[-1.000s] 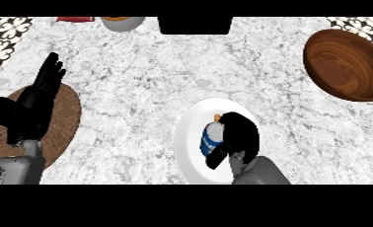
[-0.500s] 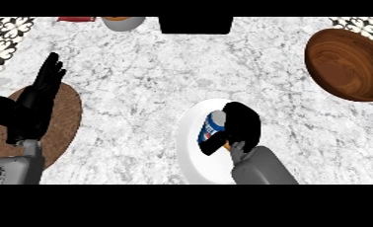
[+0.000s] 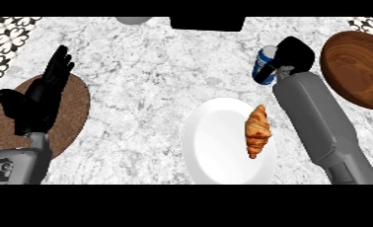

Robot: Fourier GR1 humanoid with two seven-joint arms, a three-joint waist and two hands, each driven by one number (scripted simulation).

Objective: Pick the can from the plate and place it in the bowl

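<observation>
The fingers point(image 3: 291, 43) of the right hand point(image 3: 297, 59) are curled round the can point(image 3: 264, 68) and hold it from its right side. How far they reach round it I cannot tell, because the can hides that part. The can sits just left of the fingers, a little tilted, with its pale top pointing away from the robot. It seems to be lifted above the table point(image 3: 146, 78).

A second ago the can was on the plate point(image 3: 218, 147) and the hand was closing on it. Now it has left the plate and has been carried forward and to the right. I judge from this that the pick is done. What remains is to bring the can over the rim and let it go.

The bowl point(image 3: 348, 68) lies just right of the fingers, near them, and I see no contact with it. The plate is behind the fingers, toward the robot and to the left. Only a croissant point(image 3: 257, 130) lies on it.

Far left of the fingers, the left hand point(image 3: 42, 94) rests above a brown mat point(image 3: 73, 103). Its fingers are straight and it holds nothing.
</observation>
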